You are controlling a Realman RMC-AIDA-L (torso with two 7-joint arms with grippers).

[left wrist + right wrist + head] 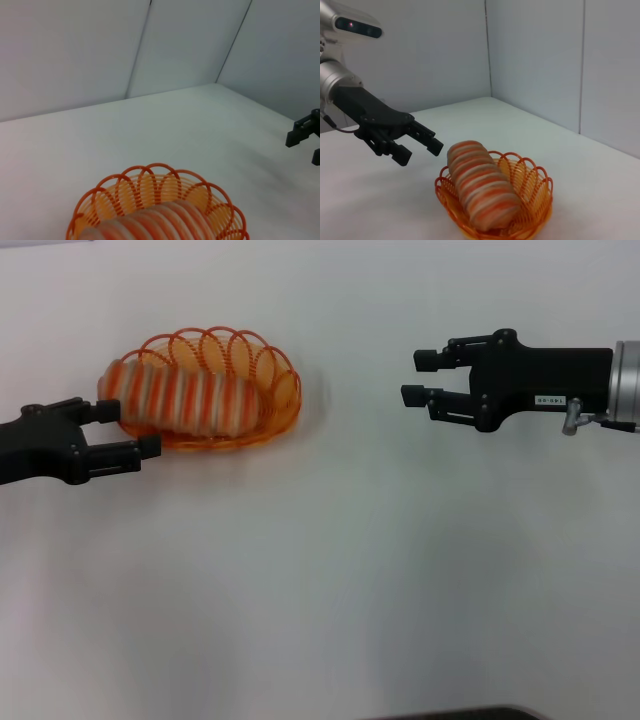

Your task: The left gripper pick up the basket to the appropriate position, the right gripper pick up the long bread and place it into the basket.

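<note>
White worktop (320,590) carries the basket (270,420) with the long bread (180,395) inside; both the left claw (125,435) and the right claw (420,378), fingers apart, should back away slowly.

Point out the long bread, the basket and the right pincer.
long bread (180,395), head view, middle of the striped top.
basket (245,343), head view, far looped rim.
right pincer (420,378), head view, between the open fingertips.

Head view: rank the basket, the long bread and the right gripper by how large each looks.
1. The basket, widest, with the loaf inside it.
2. The long bread, nearly as long as the basket.
3. The right gripper, open; it looks close to the bread in size and may sit nearer the camera, so ranks 2 and 3 are unsure.
</note>
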